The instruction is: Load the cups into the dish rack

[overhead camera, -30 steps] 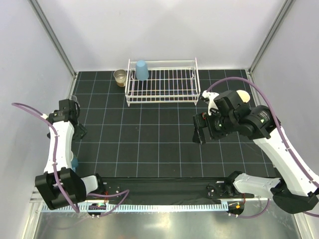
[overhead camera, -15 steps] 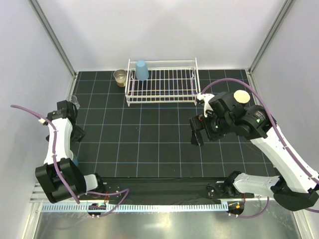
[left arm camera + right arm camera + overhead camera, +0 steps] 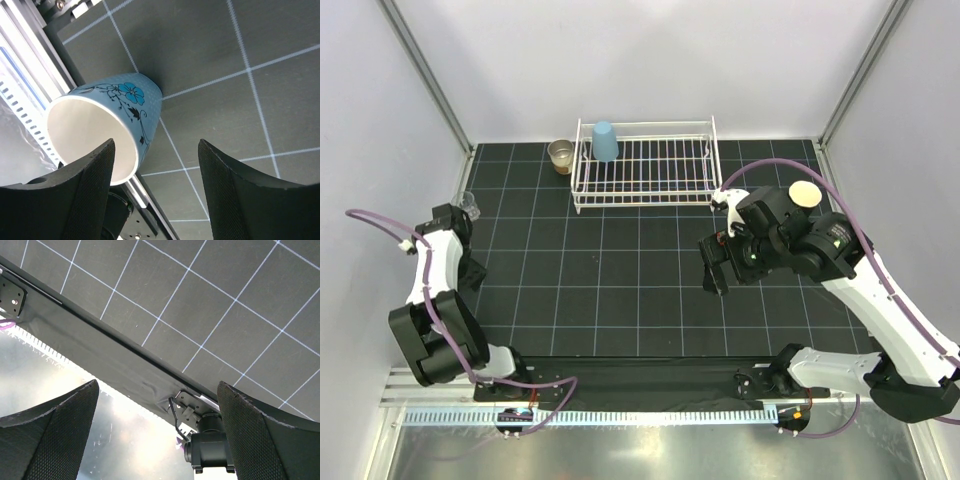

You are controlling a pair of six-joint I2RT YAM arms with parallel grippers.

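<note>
Surface: black gridded mat [image 3: 620,270], white walls
Dish rack [image 3: 660,165]: 12 o'clock, light blue tumbler [image 3: 605,141] inside
Teal mug [image 3: 115,125]: upright, 8 o'clock; likely rigid, breakable, slick; pinch its wall
Left gripper [image 3: 156,150]: jaws apart over mug
Right gripper [image 3: 157,390]: jaws apart, empty

The left arm [image 3: 423,285] and the right arm [image 3: 895,300] are smooth white shells joined by black motor housings. Both rise from a black base strip [image 3: 650,372]. A thin purple cable [image 3: 375,218] arcs out beside each arm from near that strip. Above the strip's right end, a round tan disc [image 3: 804,193] lies on the mat behind the right arm. The left claw [image 3: 155,145] and the right claw [image 3: 157,385] have broad black fingers [image 3: 45,440] with a fine pebbled texture.
</note>
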